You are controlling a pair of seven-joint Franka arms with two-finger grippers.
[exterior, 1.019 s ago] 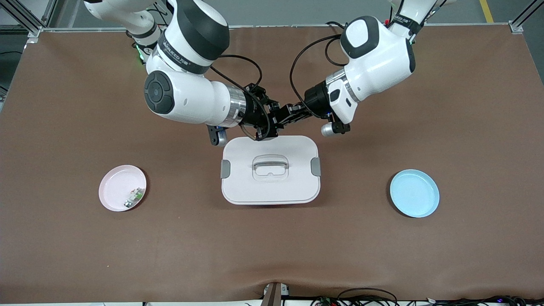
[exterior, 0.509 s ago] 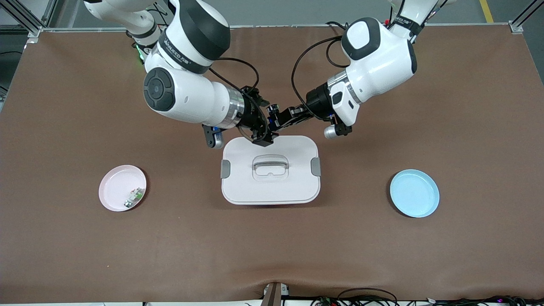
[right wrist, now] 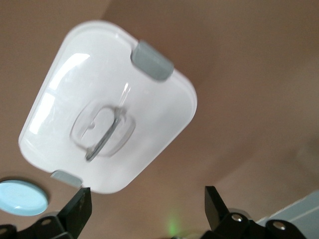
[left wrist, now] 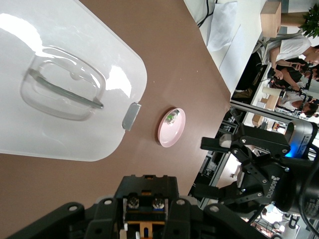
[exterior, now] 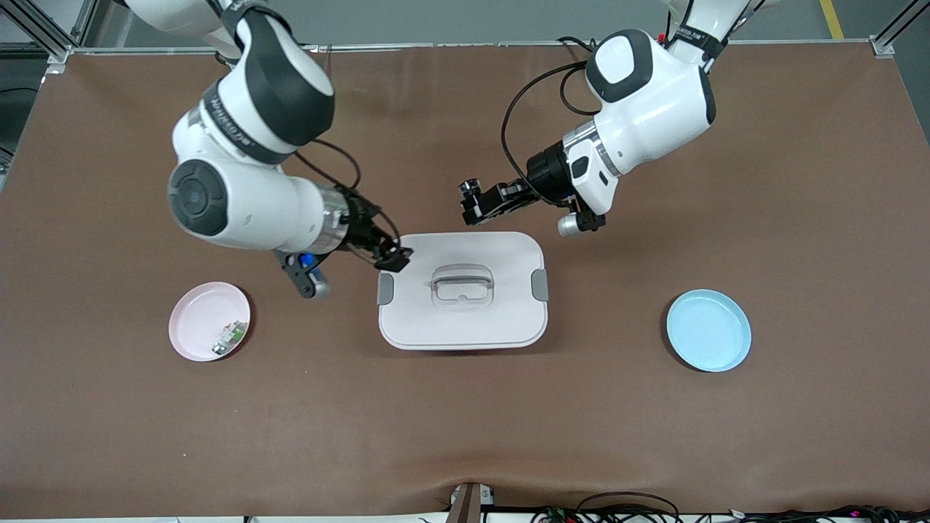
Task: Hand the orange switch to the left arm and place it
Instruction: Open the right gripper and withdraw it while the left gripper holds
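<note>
Over the box [exterior: 462, 290], our left gripper [exterior: 471, 204] clamps the switch [exterior: 471, 188] clear; right gripper [exterior: 393, 258] gapes empty.

Robotics lab: aluminium frame [exterior: 43, 33] (people at desks [left wrist: 294, 55]), cables [exterior: 625, 508].

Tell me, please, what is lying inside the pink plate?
In the pink plate lies one small white-and-green part, close to the rim nearest the box. Nothing else shows in it, and nothing covers it.
</note>
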